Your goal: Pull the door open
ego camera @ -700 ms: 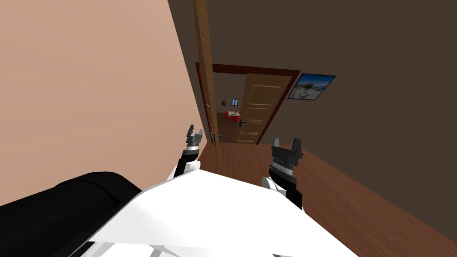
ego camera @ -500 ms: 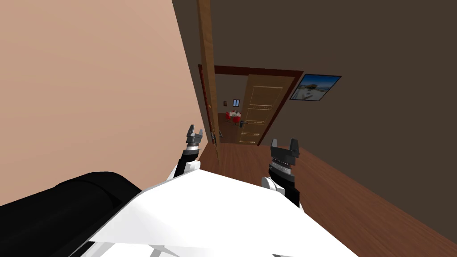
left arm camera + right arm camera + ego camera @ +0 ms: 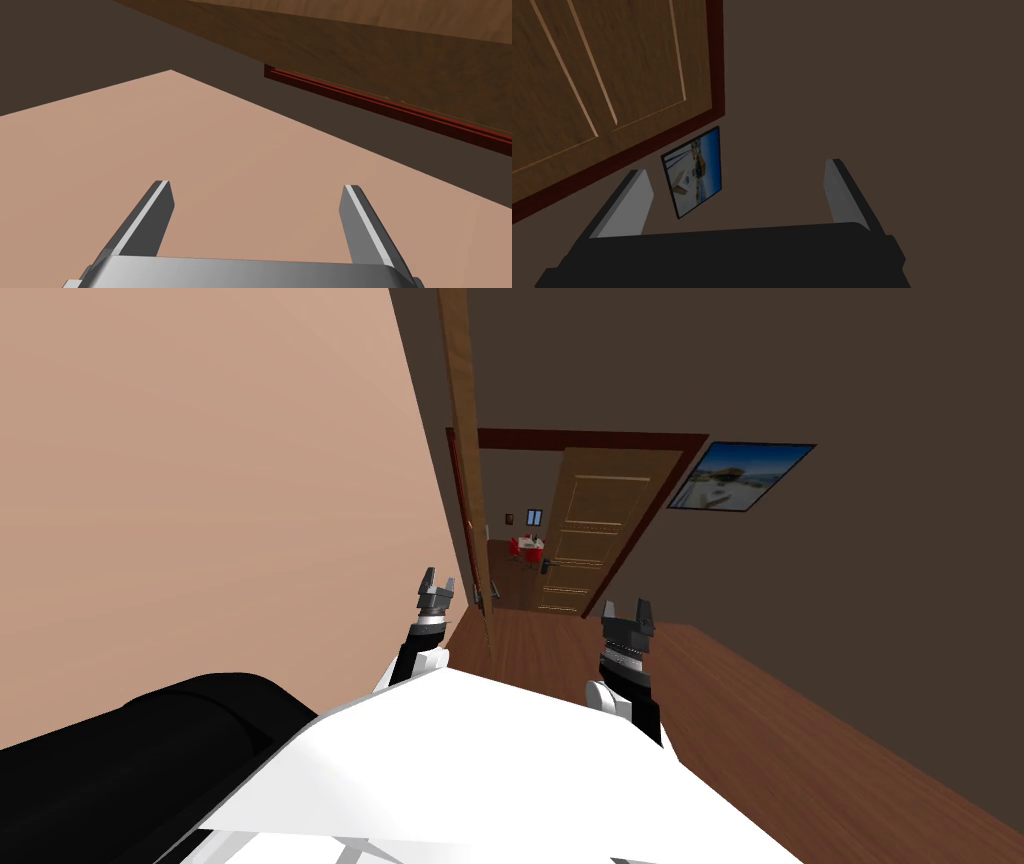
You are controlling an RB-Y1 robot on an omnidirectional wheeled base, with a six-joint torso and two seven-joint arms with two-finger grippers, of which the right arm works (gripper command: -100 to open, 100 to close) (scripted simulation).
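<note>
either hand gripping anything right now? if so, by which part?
Nothing is held. The left hand and right hand are both open with nothing between their fingers; the door stands ungripped beside the left hand.

1. Home corridor: reddish-brown wooden plank floor between peach wall and dark brown wall.
2. Brown wooden door seen edge-on; light brown panelled door beyond.
3. Black-framed blue landscape picture; red chairs through the far doorway.
</note>
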